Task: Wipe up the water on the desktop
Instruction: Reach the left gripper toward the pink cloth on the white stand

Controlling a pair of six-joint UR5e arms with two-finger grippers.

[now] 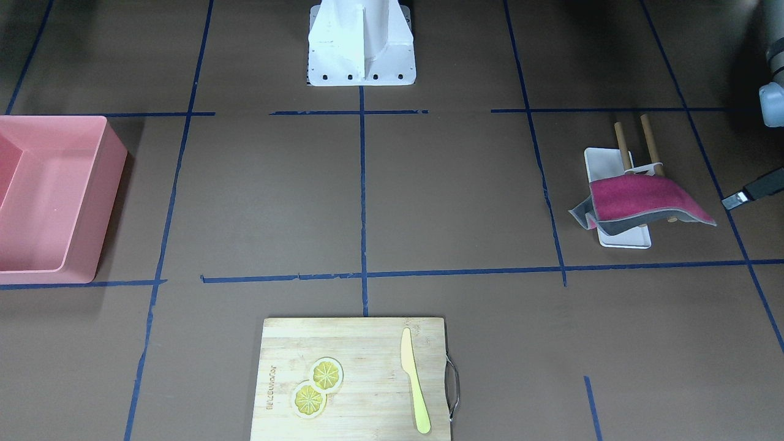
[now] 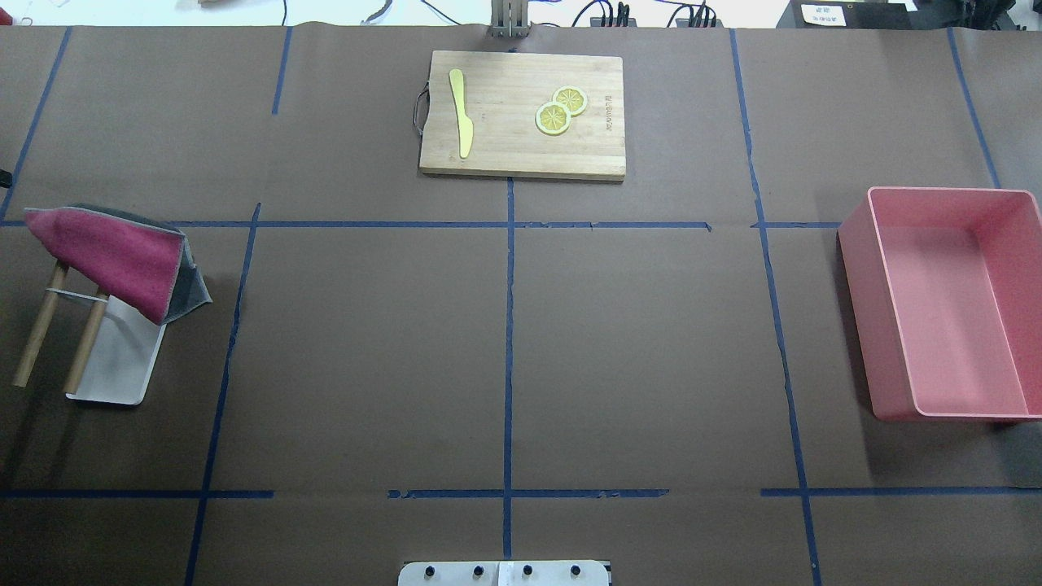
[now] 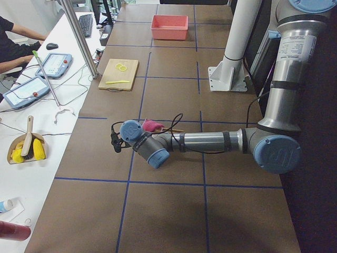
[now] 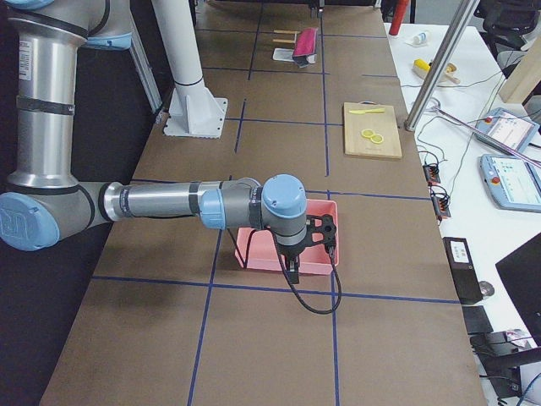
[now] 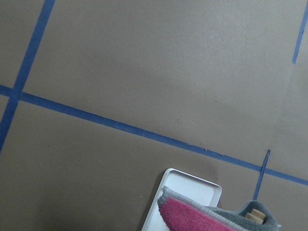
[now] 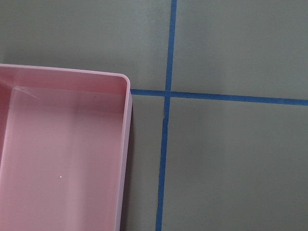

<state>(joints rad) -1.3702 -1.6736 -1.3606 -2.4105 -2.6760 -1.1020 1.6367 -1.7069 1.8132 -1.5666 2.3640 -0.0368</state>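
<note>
The desktop (image 2: 635,342) is a dark-brown surface with blue tape lines; no water shows on it in any view. A pink and grey cloth (image 2: 114,256) hangs on a wooden-peg rack (image 2: 41,334) over a white tray (image 2: 122,366) at the robot's left. My left gripper (image 3: 116,141) hovers just outside the cloth, toward the table's left end. Only one dark finger (image 1: 744,196) shows in the front view, but the gripper is open. The cloth's edge (image 5: 192,216) shows in the left wrist view. My right gripper (image 4: 326,233) hangs over the pink bin's outer edge; the gripper is open.
A pink bin (image 2: 952,301) stands at the robot's right, its corner in the right wrist view (image 6: 62,154). A bamboo cutting board (image 2: 521,114) with two lemon slices (image 2: 560,110) and a yellow knife (image 2: 461,110) lies at the far middle. The robot's base (image 1: 361,43) is at the near edge.
</note>
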